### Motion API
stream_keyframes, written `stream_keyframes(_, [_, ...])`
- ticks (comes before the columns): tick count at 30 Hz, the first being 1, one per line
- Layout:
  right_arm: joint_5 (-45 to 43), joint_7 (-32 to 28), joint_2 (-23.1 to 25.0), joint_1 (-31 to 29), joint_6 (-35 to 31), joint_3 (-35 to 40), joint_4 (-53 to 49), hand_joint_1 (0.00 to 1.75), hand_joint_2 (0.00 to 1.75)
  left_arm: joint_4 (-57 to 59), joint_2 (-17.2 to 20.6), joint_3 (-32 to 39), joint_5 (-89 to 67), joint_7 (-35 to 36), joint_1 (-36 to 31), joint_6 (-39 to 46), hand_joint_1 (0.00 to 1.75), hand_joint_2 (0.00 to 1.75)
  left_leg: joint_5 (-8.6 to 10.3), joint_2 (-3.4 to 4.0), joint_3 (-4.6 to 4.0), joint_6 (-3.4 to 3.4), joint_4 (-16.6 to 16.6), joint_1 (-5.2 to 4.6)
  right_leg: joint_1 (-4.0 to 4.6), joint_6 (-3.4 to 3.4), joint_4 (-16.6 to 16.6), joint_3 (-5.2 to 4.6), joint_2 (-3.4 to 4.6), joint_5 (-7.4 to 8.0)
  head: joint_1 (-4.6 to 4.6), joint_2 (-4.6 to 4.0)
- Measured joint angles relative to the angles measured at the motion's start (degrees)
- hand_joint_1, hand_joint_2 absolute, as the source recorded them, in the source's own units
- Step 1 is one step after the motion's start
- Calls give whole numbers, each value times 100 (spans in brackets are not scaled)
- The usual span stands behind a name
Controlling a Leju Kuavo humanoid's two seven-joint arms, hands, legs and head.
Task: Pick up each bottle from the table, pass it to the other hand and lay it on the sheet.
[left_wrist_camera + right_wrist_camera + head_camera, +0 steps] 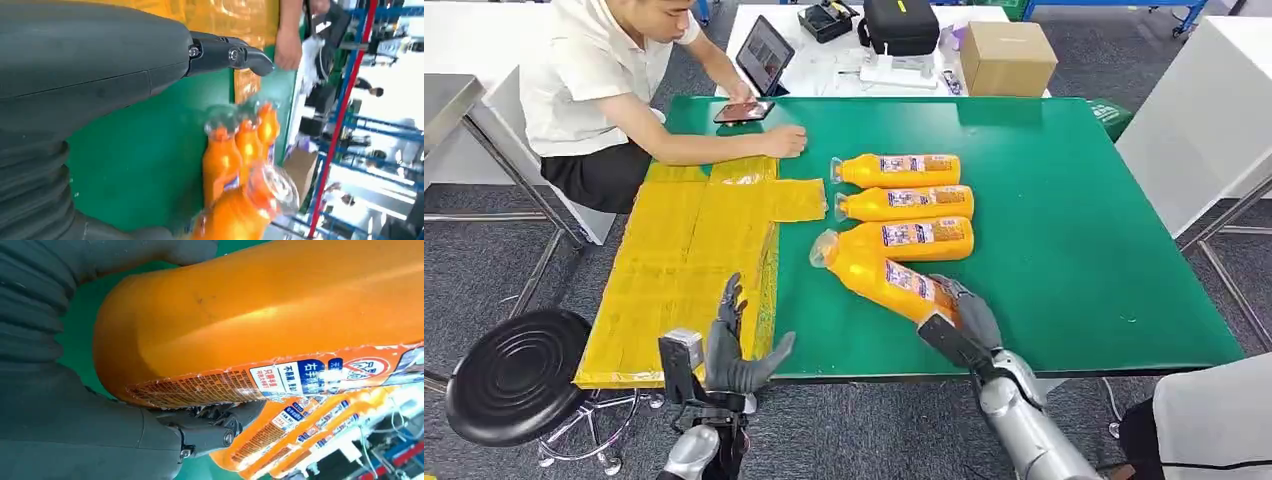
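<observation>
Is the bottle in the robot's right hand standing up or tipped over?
Tipped: the bottle lies slanted, its base in the right hand, cap toward the sheet.

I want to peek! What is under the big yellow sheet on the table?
The yellow sheet lies flat on the green table, which shows along its edges. Anything beneath the sheet's middle is covered, so it cannot be seen. A person's hand rests on its far edge.
</observation>
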Motion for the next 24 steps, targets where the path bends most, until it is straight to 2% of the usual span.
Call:
stream_keyframes(5, [-343, -299, 76, 270, -26, -87, -360, 175, 175, -100, -2, 63, 226, 45, 96, -100, 0, 175, 0, -5, -15, 1, 0, -3, -3, 2, 0, -8, -1, -2, 0, 0])
stream_keyframes(10, [-649, -476, 232, 572, 234, -72, -1014, 175, 175, -98, 20, 41, 724, 339, 138, -1170, 0, 175, 4, -5, -52, 2, 0, -3, -3, 3, 1, -44, -2, 1, 0, 0])
stream_keyframes(13, [-721, -463, 347, 574, 465, 65, -1318, 175, 175, -46, 61, -102, 667, 354, 118, -1687, 0, 175, 5, -4, -55, 1, 0, -2, -2, 3, 2, -48, -2, 0, 2, 0])
stream_keyframes(15, [-750, -461, 442, 545, 527, 184, -1353, 171, 175, 7, 87, -210, 548, 398, 67, -1885, 0, 175, 5, -4, -59, 1, 0, -2, -2, 3, 3, -53, -2, 0, 0, 0])
stream_keyframes(20, [-852, -568, 684, 407, 621, 531, -1337, 175, 175, 271, 144, -400, 678, 385, -107, -2597, 0, 175, 7, -3, -67, 1, 0, -1, -3, 2, 4, -63, -1, 0, 0, 0])
stream_keyframes(24, [-881, -597, 796, 323, 634, 711, -1311, 175, 175, 407, 160, -402, 704, 313, -213, -2643, 0, 175, 9, -8, -69, 3, 0, -2, -3, 2, 4, -62, -3, 0, 0, 0])
